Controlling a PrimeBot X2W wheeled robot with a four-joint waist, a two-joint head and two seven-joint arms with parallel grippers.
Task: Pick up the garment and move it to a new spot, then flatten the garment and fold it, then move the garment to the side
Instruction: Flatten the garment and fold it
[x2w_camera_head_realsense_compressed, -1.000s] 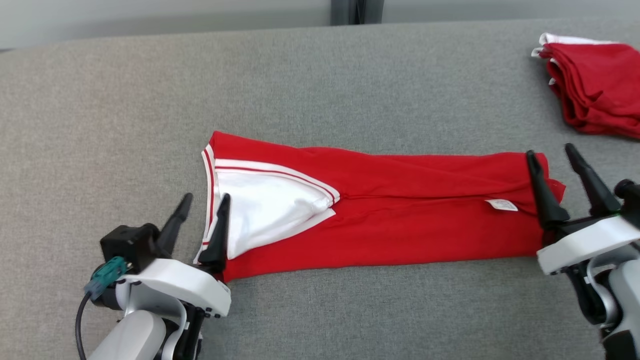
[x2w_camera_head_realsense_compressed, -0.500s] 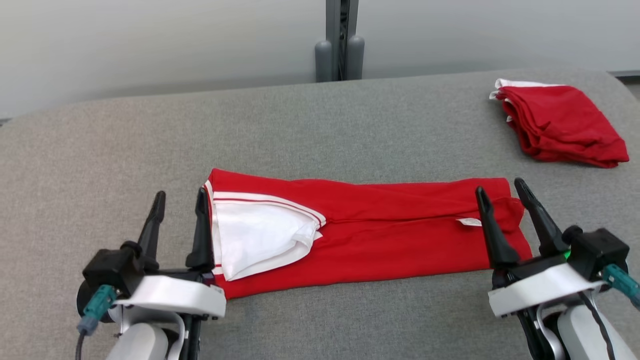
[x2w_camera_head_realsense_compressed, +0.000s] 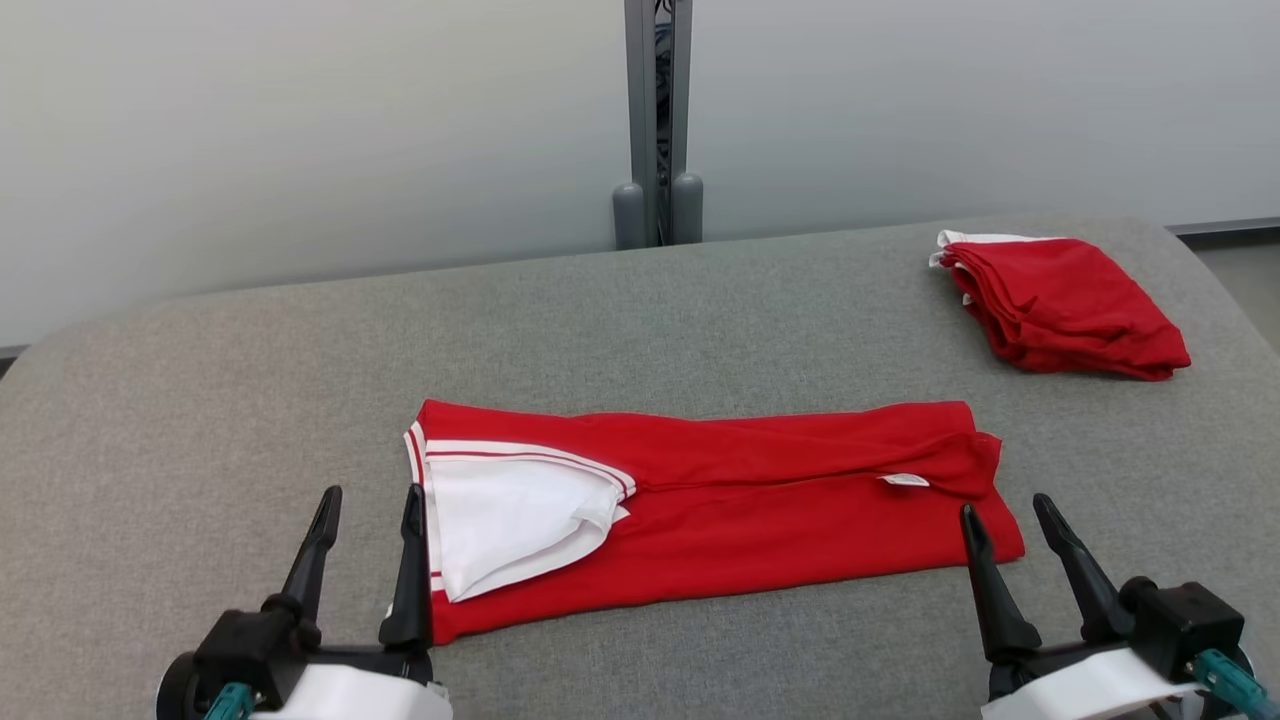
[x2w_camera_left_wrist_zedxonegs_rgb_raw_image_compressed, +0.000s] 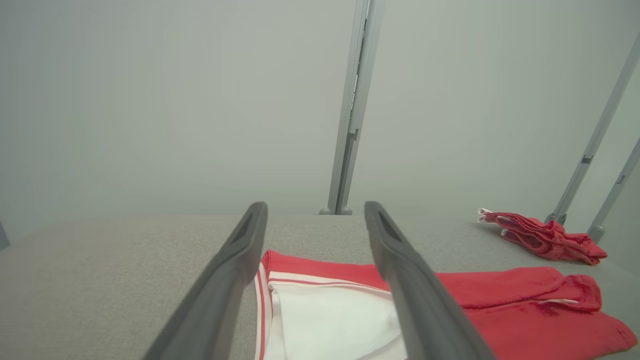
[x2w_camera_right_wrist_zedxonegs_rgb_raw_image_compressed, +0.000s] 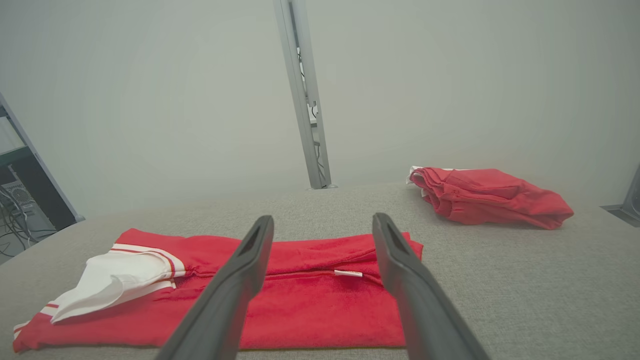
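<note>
At the centre of the grey padded table (x2w_camera_head_realsense_compressed: 600, 330), the red garment (x2w_camera_head_realsense_compressed: 720, 530) lies flat as a long folded band running from 9 o'clock to 3 o'clock. A white panel with red striping (x2w_camera_head_realsense_compressed: 510, 510) sits at its 9 o'clock end, and a small white label (x2w_camera_head_realsense_compressed: 904, 480) lies towards the 3 o'clock end.

The left gripper (x2w_camera_head_realsense_compressed: 373, 492) stands at 7 o'clock in the head view, jaws spread wide and holding nothing. One finger overlaps the garment's striped edge; contact cannot be confirmed.

The right gripper (x2w_camera_head_realsense_compressed: 1003, 504) stands at 5 o'clock, jaws likewise spread and empty, just beside the garment's near corner.

A second pile of folded red cloth (x2w_camera_head_realsense_compressed: 1065, 305) rests at 2 o'clock, well apart from the garment. A grey post (x2w_camera_head_realsense_compressed: 657, 120) rises behind the table at 12 o'clock.
</note>
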